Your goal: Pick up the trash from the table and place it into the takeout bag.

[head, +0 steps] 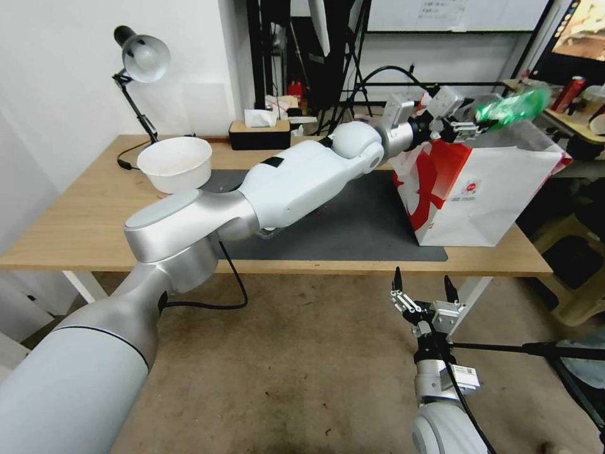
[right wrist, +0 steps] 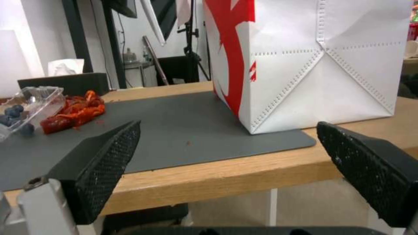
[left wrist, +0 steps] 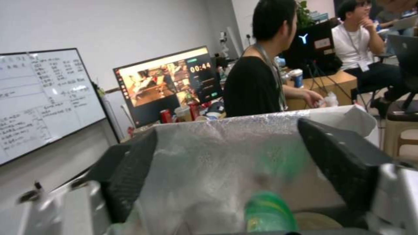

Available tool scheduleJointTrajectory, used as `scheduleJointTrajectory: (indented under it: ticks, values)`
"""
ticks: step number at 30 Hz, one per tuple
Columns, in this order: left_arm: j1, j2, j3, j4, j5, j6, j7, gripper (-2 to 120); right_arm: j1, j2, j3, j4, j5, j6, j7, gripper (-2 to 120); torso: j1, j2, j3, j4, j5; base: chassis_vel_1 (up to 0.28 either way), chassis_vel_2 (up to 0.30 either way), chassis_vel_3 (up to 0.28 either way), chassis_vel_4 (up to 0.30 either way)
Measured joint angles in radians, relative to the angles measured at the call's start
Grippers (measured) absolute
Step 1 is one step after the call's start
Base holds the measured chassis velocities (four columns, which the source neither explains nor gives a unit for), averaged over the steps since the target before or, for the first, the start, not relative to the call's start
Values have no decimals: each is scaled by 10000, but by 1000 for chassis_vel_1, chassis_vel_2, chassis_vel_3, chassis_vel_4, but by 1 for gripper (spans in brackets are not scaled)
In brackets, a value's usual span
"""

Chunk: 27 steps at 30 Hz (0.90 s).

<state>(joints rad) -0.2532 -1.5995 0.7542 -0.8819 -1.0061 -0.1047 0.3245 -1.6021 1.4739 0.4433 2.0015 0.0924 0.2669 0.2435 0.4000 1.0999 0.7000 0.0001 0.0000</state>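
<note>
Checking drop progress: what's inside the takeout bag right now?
Left wrist view shows the takeout bag's silver foil lining and a blurred green bottle by the open left gripper. Contents lower down are hidden.

a white wall (head: 63, 63) stands far left, with a desk lamp (head: 142, 60) before it. the floor (head: 302, 366) is worn brown. a whiteboard (left wrist: 43, 101) and a monitor (left wrist: 168, 81) stand far right.

I read "00:44" on the monitor (left wrist: 168, 81) behind the bag. The whiteboard (left wrist: 43, 98) carries handwriting I can't make out, and the bag's small label (head: 471, 188) is illegible.
</note>
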Motion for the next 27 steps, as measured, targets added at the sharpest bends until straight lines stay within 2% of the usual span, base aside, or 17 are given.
scheduleJointTrajectory:
  ticks: [1, 4, 9, 13, 15, 17, 20, 21, 27]
  values:
    - [0, 0, 0, 0, 0, 0, 0, 86, 0, 0, 0, 0, 0, 0, 0, 100, 0, 0, 0, 0, 0, 0, 0, 0, 0]
    - [83, 221, -249, -254, 15, 32, -243, 99, 14, 17, -38, 14, -7, 0, -3, 100, 0, 0, 0, -3, 0, 0, 0, 0, 0]
    - [231, 764, -688, -874, -247, 192, -846, 100, 22, 18, -41, 41, -11, -6, -5, 100, 0, 0, 0, -1, -2, 0, 0, 0, 0]
    - [594, 1690, -1308, -1586, -543, 343, -1441, 100, 9, 18, -26, 49, -11, -6, -5, 100, 0, 0, 0, 2, -4, 0, 0, 0, 0]
    - [689, 1846, -1430, -1667, -571, 353, -1538, 100, 8, 18, -23, 52, -11, -6, -6, 100, 0, 0, 0, 2, -4, 0, 0, 0, 0]
    - [1030, 2291, -1765, -1947, -664, 420, -1858, 100, 7, 22, -7, 64, -11, -9, -6, 100, 0, 0, 0, 2, -4, 0, 0, 0, 0]
    - [1201, 2493, -1869, -2132, -707, 497, -2008, 100, 8, 25, -4, 66, -11, -11, -5, 100, 0, 0, 0, -1, -3, 0, 0, 0, 0]
    - [1637, 2904, -2084, -2571, -791, 685, -2391, 100, 7, 24, 3, 69, -11, -24, -5, 100, 0, 0, 0, 0, -3, 0, 0, 0, 0]
    - [2431, 3491, -2596, -3143, -837, 841, -2883, 100, 1, 20, -2, 69, -18, -50, -5, 100, 0, 0, 0, 0, -2, 0, 0, 0, 0]
